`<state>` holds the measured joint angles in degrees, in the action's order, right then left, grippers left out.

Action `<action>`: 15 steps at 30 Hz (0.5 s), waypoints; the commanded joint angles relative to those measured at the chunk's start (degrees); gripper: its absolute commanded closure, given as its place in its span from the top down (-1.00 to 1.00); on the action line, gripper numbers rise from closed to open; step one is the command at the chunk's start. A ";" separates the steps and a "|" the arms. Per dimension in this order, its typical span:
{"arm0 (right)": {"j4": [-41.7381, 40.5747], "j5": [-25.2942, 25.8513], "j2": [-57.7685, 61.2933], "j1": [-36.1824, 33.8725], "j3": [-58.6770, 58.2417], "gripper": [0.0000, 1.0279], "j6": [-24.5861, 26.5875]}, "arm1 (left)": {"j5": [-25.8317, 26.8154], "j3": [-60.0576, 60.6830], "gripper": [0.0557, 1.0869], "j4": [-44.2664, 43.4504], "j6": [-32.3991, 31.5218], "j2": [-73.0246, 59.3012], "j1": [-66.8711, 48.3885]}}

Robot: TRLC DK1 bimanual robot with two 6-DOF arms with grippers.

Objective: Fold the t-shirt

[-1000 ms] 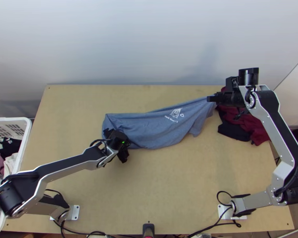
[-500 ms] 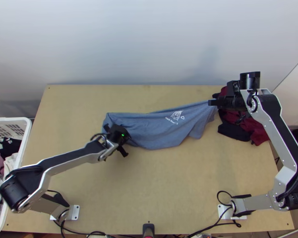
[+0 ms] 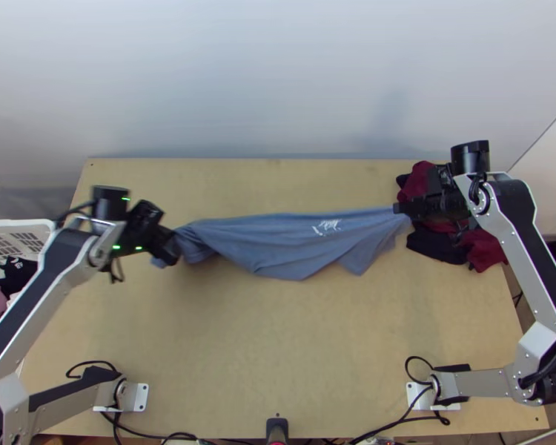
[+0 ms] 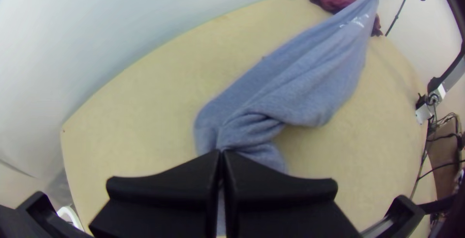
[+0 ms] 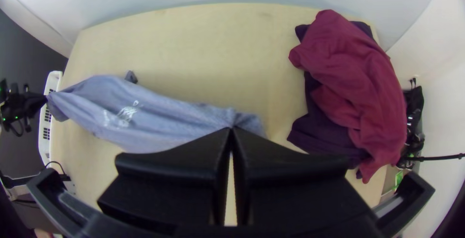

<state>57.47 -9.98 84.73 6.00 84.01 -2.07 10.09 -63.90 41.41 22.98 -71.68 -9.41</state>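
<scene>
We see the blue t-shirt (image 3: 278,241) stretched lengthwise across the far half of the tabletop (image 3: 278,334), strung between the two arms. Our left end effector (image 3: 172,254) is closed on one end of it; in the left wrist view its fingers meet on the cloth, which bunches into creases at the tips, with a short piece lying past the grip. Our right end effector (image 3: 398,208) is also closed, pinching the opposite end, and the right wrist view has folds gathering to its fingertips. The white print (image 3: 327,226) (rather crumpled, we'd say) sits nearer the right end effector. Between the grips the lower edge sags toward us in loose points. The left end looks to be raised a little, though we can't be certain from above.

Beside the right grip lie a maroon cloth (image 3: 486,251) and a dark cloth (image 3: 432,248), heaped together. At the left edge stands a white basket (image 3: 17,228) with clothes in it.
</scene>
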 commanded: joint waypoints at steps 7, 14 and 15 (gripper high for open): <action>4.67 -0.13 1.05 -4.15 -3.85 -0.94 1.36 | 12.41 -1.93 -0.92 12.91 13.05 -1.71 15.47; 3.70 -0.31 6.77 -6.18 -8.33 -0.94 2.50 | 7.23 -1.49 -0.92 3.24 15.95 -16.21 14.51; 3.08 -0.31 7.73 -6.18 -8.51 -0.94 2.77 | 6.79 -1.49 -0.91 2.27 15.95 -17.88 13.01</action>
<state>61.41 -10.39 87.64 1.30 78.50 -0.27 19.20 -65.63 48.97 36.34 -79.40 4.80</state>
